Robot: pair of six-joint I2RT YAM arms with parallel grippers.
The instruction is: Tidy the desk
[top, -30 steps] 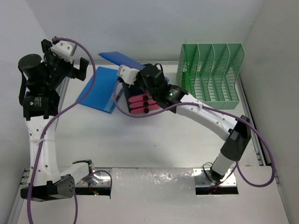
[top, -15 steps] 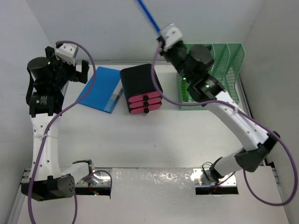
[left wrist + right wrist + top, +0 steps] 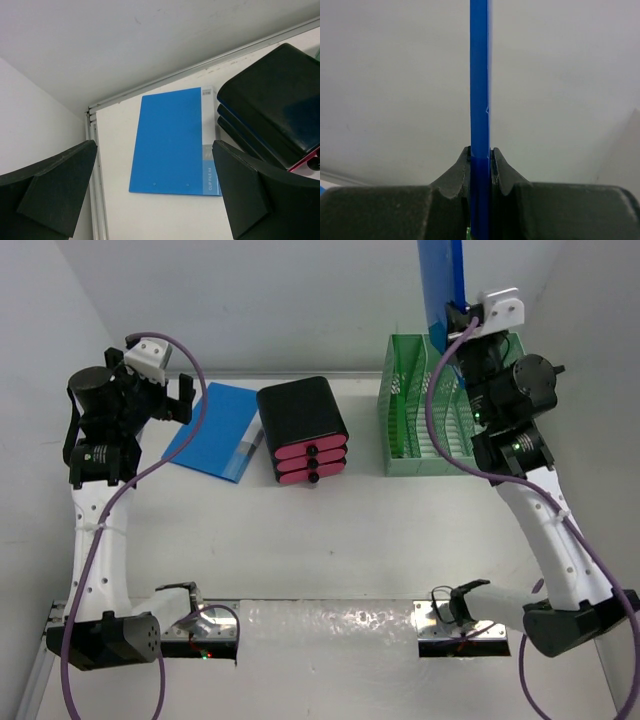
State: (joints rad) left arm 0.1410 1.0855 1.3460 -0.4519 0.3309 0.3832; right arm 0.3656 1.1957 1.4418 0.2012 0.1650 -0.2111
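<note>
The only print I can read from here is on the blue folder (image 3: 170, 142) lying flat on the desk (image 3: 150, 220), just left of the black drawer box (image 3: 272, 100) in my left wrist view. White capitals (image 3: 210, 181) run lengthwise along the folder's paler strip, on the edge nearest the drawer box, at the end by the box's pink fronts. I make them out as "CLIP FILE A4", though the last characters are small. At the strip's other end sits a tiny mark (image 3: 205, 92), too small to read. In the top view all of it blurs out.
</note>
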